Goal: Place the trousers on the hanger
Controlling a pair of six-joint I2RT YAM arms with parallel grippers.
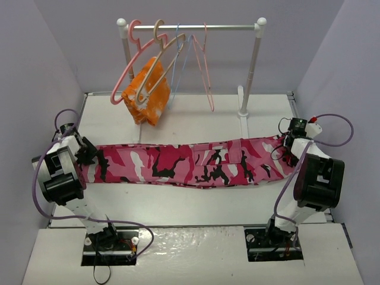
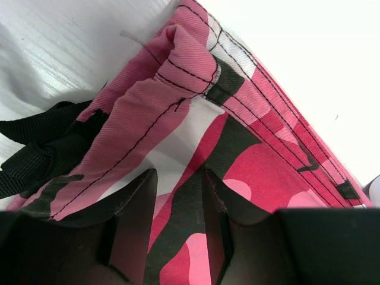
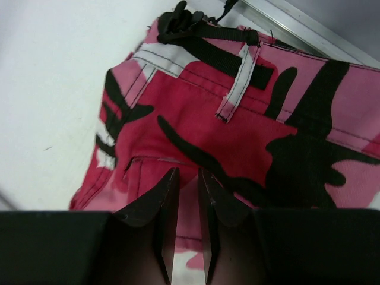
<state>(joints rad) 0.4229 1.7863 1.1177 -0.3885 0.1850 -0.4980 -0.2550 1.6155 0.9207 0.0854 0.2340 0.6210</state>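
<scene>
Top view: the trousers [image 1: 196, 163] are laid out full length across the table [image 1: 196, 205], running from 9 o'clock to 3 o'clock. The end at 9 o'clock is met by the left fingers [image 1: 89, 155], and the end at 3 o'clock by the right fingers [image 1: 291, 148]. The hanger [image 1: 160, 40] is found at 12 o'clock, hooked on the rail [image 1: 225, 27] of a white rack, well apart from the trousers. An orange-and-white cloth [image 1: 148, 89] is seen hanging with it and a pink hanger [image 1: 122, 77] just beside it (which of the two carries the cloth cannot be told).

Left wrist view: the left fingers [image 2: 139, 202] are recorded at 6 o'clock, part open over the trousers [image 2: 196, 119], with cloth seen beyond the gap between them. Bunched fabric is noted towards 12 o'clock and a black strap [image 2: 41, 148] at 9 o'clock.

Right wrist view: the right fingers [image 3: 163, 202] are seen at 6 o'clock, pinched nearly together on the edge of the trousers [image 3: 237, 136], a strip of pink cloth being held between them. A white belt loop [image 3: 240, 83] and a black belt [image 3: 208, 32] are observed towards 12 o'clock.
</scene>
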